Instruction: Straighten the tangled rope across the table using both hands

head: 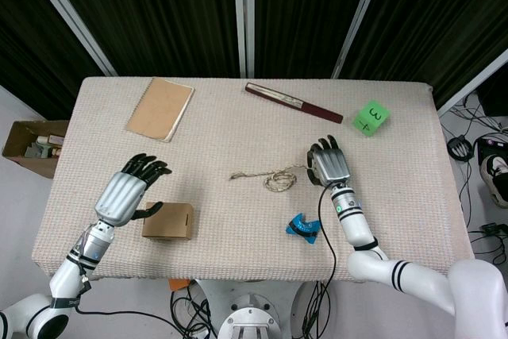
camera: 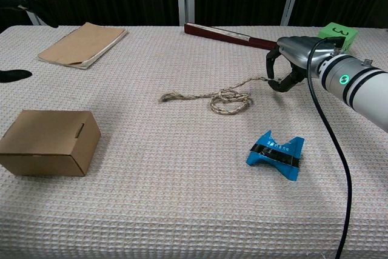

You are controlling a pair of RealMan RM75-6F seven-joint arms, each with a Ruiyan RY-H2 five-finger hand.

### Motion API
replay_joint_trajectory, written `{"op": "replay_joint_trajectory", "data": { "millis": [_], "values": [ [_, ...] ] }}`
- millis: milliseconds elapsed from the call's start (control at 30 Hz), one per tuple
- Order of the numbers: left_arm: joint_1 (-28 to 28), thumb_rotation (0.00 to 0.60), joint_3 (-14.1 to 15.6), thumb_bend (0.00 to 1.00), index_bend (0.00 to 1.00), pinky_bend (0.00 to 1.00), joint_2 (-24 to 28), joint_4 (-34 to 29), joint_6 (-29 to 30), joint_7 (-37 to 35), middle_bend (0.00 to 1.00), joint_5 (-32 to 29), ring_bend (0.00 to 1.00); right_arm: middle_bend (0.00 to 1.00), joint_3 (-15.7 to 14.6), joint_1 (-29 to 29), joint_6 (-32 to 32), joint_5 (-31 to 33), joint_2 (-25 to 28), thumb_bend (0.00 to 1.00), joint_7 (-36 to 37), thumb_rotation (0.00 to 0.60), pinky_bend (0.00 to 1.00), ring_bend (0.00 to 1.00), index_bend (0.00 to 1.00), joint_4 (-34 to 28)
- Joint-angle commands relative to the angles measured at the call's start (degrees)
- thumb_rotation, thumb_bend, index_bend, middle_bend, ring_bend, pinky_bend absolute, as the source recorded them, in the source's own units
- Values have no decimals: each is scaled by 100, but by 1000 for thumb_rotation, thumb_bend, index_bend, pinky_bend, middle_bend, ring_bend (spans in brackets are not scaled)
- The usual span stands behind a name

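One end of rope [camera: 229,97] pinched by right hand [camera: 290,65], ready for pulling taut; coil mid-table, free end leftward. Left hand [head: 131,188] spread, empty, hovering beside cardboard box [head: 167,221], well apart from rope.

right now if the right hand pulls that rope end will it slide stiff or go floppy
Probably floppy: the rope lies flat in a loose loop. Its thin, fibrous twist looks light and should drag on the woven tablecloth. The right hand appears to be pinching one end, so the loop may tighten.
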Motion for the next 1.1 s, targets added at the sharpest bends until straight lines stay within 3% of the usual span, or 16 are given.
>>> {"op": "replay_joint_trajectory", "data": {
  "millis": [33,333,567,867,1100],
  "values": [
    [-41,600,-36,232,269,133,-20,-4,-68,25,208,-62,126,327,-5,-10,11,-5,21,484,12,600,97,110,647,-8],
    [-807,600,-667,229,318,133,-414,228,-1006,213,204,-862,126,327,84,-20,110,-11,367,485,-44,600,96,110,648,-284],
    [-1842,600,-1198,311,378,132,-1521,1345,-2042,622,204,-1910,126,326,230,-27,212,192,745,486,-203,600,89,110,648,-611],
    [-2629,600,-1350,291,400,132,-2781,2765,-2678,886,204,-2801,125,325,188,-105,305,400,996,487,-327,600,83,110,648,-749],
    [-2857,600,-1321,290,424,130,-3425,3371,-2649,801,204,-2869,125,324,120,-141,263,451,949,488,-192,600,79,110,648,-624]
  ]
}}
